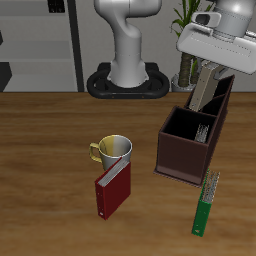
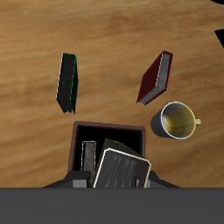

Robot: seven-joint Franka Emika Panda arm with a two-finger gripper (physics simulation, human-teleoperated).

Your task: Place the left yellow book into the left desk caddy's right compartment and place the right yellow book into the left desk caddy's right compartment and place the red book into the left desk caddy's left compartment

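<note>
— Grey-tan book (image 1: 212,88): where?
— Upper right of the exterior view, tilted, clamped in the jaws over the caddy (image 1: 185,158).
— Others?
— One book (image 2: 88,155) inside; red and green books on the table (image 1: 50,150).

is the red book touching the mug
Cannot tell. In the exterior view the red book overlaps the mug; the wrist view hints at a narrow gap, not plainly.

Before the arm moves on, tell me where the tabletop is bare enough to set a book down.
Bare wood runs behind the mug, toward the robot base, and again between the red book and the green book, in front of the left desk caddy. It is crowded where the mug touches the red book, and over the caddy, where the gripper holds a yellow book.
</note>
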